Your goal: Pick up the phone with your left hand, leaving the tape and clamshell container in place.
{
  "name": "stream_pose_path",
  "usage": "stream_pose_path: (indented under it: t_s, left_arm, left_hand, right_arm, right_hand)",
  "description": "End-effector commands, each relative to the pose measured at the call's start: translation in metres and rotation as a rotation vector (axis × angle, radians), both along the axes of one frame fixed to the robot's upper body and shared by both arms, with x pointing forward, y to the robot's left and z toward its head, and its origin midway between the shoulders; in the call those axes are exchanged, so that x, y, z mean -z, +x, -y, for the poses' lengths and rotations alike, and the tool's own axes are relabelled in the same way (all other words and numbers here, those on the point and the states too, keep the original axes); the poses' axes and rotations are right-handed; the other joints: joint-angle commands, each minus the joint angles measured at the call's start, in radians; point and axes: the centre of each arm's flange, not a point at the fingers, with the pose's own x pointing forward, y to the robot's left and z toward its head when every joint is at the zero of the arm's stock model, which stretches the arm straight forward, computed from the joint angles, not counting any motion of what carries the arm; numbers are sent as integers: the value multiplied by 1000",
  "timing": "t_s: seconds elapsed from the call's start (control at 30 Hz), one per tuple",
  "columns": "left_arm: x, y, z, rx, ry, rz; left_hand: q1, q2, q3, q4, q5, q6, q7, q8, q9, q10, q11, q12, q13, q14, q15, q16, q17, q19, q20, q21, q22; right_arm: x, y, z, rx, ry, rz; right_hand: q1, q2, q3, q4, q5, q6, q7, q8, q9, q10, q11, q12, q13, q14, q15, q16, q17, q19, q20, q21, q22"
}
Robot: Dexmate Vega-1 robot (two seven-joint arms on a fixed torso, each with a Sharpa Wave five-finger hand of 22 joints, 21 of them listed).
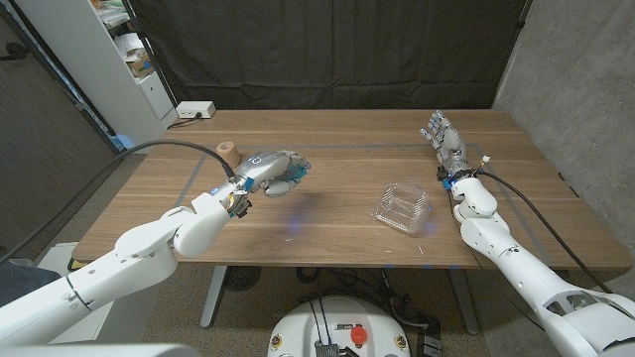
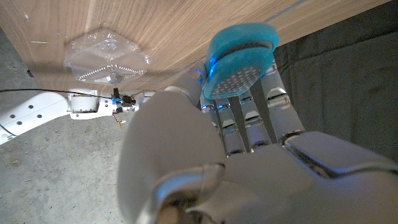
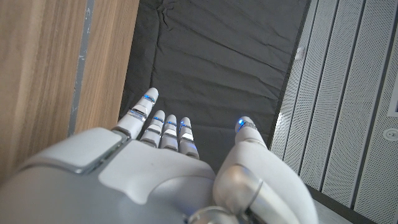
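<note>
Head view: your left hand [image 1: 266,171] is over the bench [image 1: 327,233], left of centre, fingers wrapped around the phone [image 1: 285,177], which shows as a rounded teal shape poking out past the fingers. A shadow lies on the wood beneath it, so I judge the phone lifted clear, though the gap itself is hard to read from here.

Left wrist view: the phone [image 2: 239,59] is rounded and teal with a dotted grey face, pinned between thumb and fingers [image 2: 249,118], with bench wood beyond it. The grip looks secure; how much of the phone lies in the palm is hidden.

The tape [image 1: 229,152], a tan roll, stands just behind the left hand, apart from it. The clamshell container [image 1: 403,207] rests right of centre, well apart from the phone, lid down. Both look untouched.

Your right hand [image 1: 442,136] stands at the far right of the bench, fingers straight and slightly spread, holding nothing.

Judgement: the pick is essentially done. What is left is to hold steady or raise a little more, keeping clear of the tape.
</note>
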Motion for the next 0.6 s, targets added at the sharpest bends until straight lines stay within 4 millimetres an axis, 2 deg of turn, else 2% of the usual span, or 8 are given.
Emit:
stream_pose_path:
  t_s: [0.03, 0.6]
  left_arm:
    - [-9, -11, -1, 13, -3, 23]
    - [-15, -18, -8, 16, -6, 39]
  left_hand:
    - [83, 74, 19, 19, 5, 10, 2, -2, 5, 9, 5, 3, 4, 132, -120, 30, 142, 0, -11, 10, 0]
    - [80, 74, 19, 20, 7, 13, 2, -3, 6, 12, 7, 3, 8, 135, -121, 27, 147, -4, -12, 20, -1]
  right_arm:
    - [-1, -1, 0, 0, -4, 2]
    - [-1, -4, -6, -3, -10, -2]
  right_hand:
    - [9, 6, -3, 2, -2, 6, 2, -2, 2, 9, -2, -1, 2, 7, 3, 3, 3, 5, 0, -3, 4]
    - [10, 8, -4, 2, -3, 5, 1, -3, 2, 10, -2, -1, 2, 8, 2, 3, 3, 6, 0, -3, 4]
